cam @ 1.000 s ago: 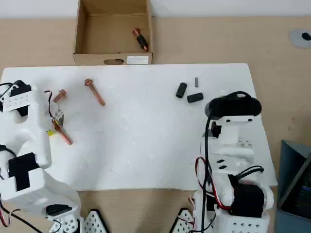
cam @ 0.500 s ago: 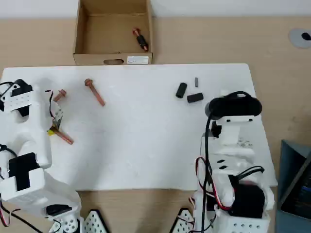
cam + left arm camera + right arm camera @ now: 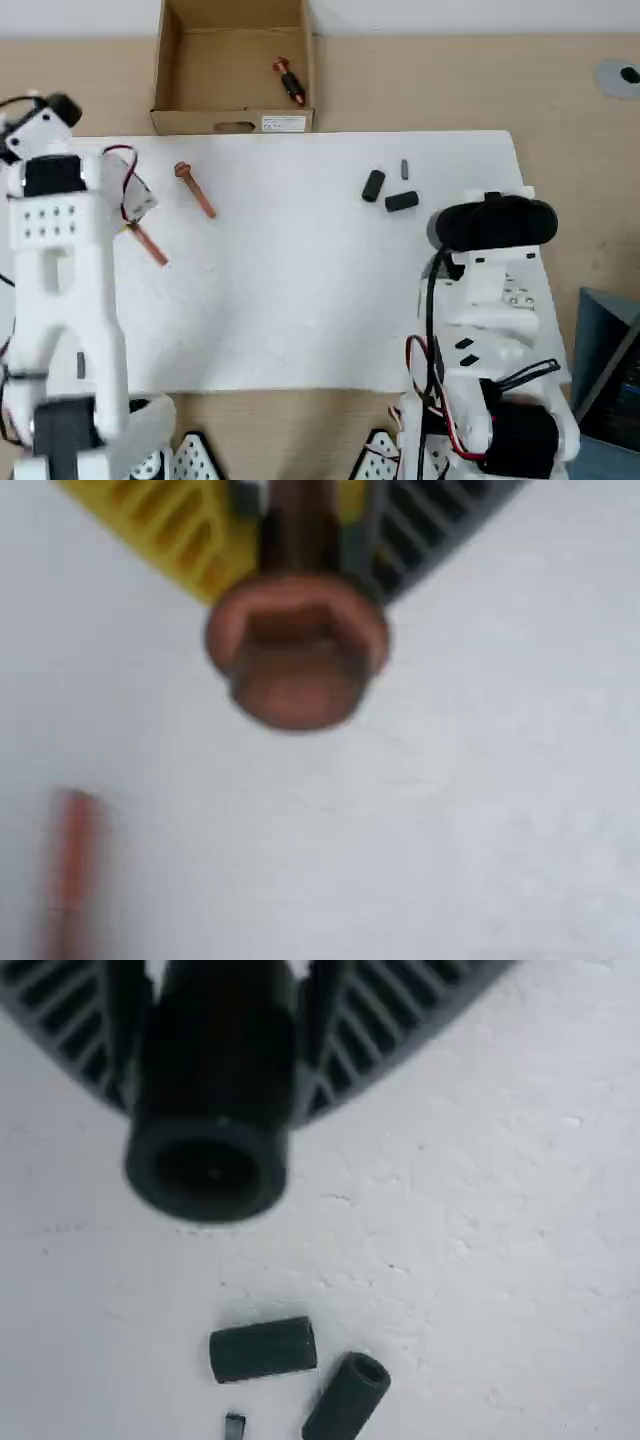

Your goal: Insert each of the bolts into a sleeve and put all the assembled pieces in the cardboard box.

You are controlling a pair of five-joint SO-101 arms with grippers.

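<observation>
My left gripper (image 3: pixel 300 540) is shut on a copper bolt (image 3: pixel 297 660), whose hex head faces the wrist camera. From above, this bolt (image 3: pixel 148 243) sticks out beside the left arm (image 3: pixel 55 200) over the white mat's left part. A second copper bolt (image 3: pixel 195 190) lies loose to its right. My right gripper (image 3: pixel 215 1020) is shut on a black sleeve (image 3: pixel 207 1155), open end outward. Two loose black sleeves (image 3: pixel 373 185) (image 3: pixel 401 201) lie just beyond the right arm (image 3: pixel 488 224). The cardboard box (image 3: pixel 165 70) at the back holds one assembled piece (image 3: pixel 290 82).
The white mat (image 3: pixel 300 290) covers most of the wooden table. A small black piece (image 3: pixel 404 169) lies beside the loose sleeves. A dark bin (image 3: pixel 610 360) stands at the right edge. Another bolt (image 3: pixel 70 870) shows blurred on the mat in the left wrist view.
The left arm has risen and swung toward the box side, carrying its bolt up and to the right. The bolt near its gripper is now covered by the arm. The right arm barely shifted.
</observation>
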